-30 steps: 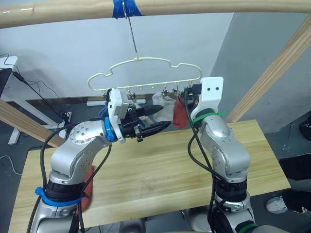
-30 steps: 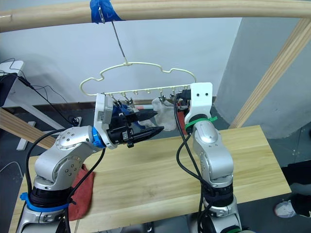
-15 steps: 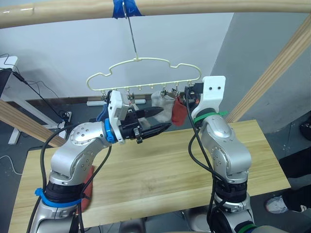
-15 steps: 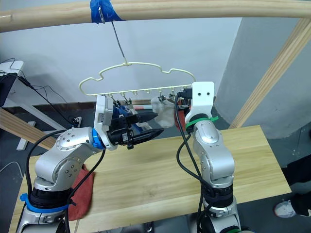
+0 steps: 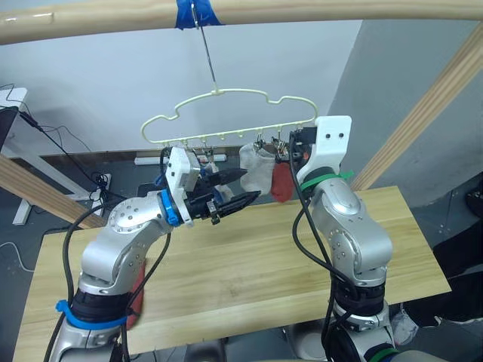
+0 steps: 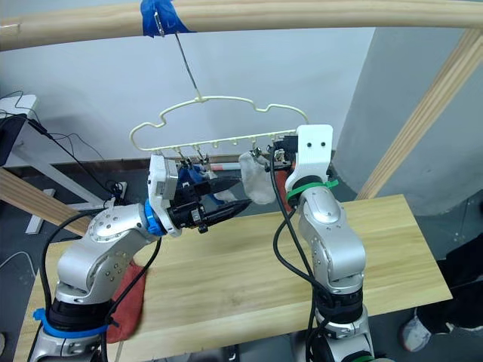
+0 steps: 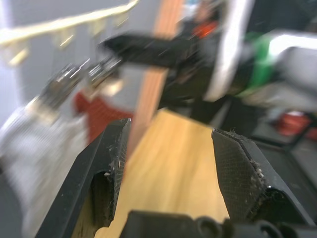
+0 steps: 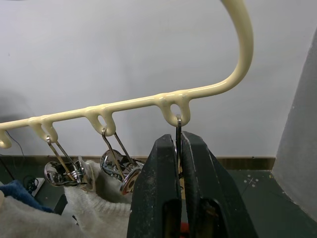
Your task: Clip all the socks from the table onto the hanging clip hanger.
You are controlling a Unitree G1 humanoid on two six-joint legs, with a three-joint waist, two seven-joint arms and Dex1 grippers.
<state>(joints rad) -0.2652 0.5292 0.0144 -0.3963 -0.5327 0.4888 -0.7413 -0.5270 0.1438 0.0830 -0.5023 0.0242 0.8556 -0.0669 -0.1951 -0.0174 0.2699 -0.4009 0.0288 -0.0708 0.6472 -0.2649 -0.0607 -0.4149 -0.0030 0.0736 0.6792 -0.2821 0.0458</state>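
Note:
The cream clip hanger [image 5: 226, 93] hangs from the top pole by its hook. A light grey sock [image 5: 256, 167] and a rust-red sock [image 5: 281, 182] hang from clips near its right end. A blue sock [image 6: 193, 177] hangs further left, partly behind my left arm. My right gripper [image 8: 178, 144] is shut on the wire of the clip [image 8: 178, 130] at the far right end, just above the red sock. My left gripper [image 5: 253, 185] is open and empty, its tips just below and left of the grey sock. Another rust-red sock [image 6: 128, 299] lies at the left edge of the table [image 5: 249, 271].
A round wooden pole [image 5: 339, 9] with blue tape [image 5: 198, 11] crosses overhead. Slanted frame poles stand at the right [image 5: 423, 113] and left [image 5: 30, 188]. Several silver clips [image 5: 204, 149] hang along the hanger's left half. Cables and a white desk leg lie on the floor behind.
The hanger and its hanging socks have swung a little to the right. My left arm has sunk slightly. The right gripper has just shut on the end clip.

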